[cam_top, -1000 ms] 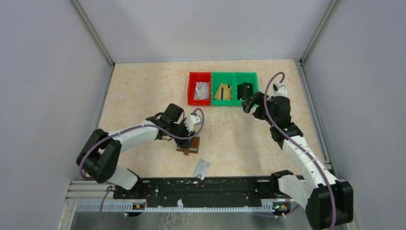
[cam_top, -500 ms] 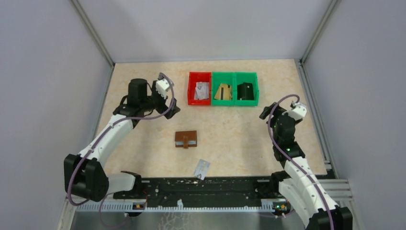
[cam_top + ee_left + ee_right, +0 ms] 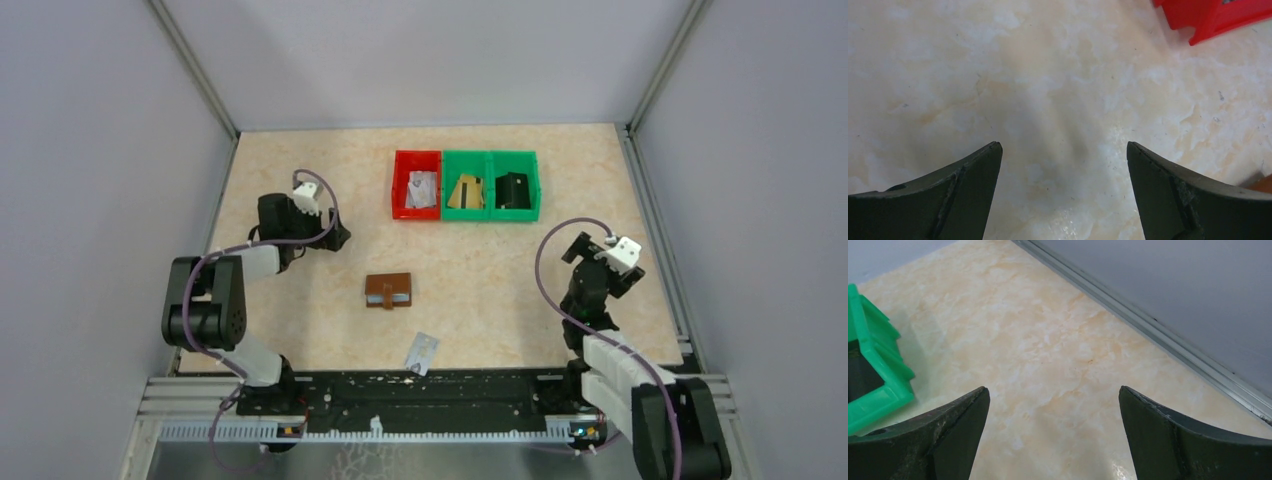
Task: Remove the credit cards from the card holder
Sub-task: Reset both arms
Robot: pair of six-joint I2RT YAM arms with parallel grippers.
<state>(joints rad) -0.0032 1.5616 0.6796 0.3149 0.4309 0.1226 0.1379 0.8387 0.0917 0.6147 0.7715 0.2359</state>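
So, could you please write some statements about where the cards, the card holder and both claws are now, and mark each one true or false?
1. The left claw is open and empty. True.
2. The card holder lies inside the red bin. False: it lies on the table, in front of the red bin.
3. A tan card lies in the middle green bin. True.
4. The right claw holds something. False: it is open and empty.
5. A pale card lies on the table near the front edge. True.

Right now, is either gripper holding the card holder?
No, the card holder lies by itself, far from the open left gripper and right gripper.
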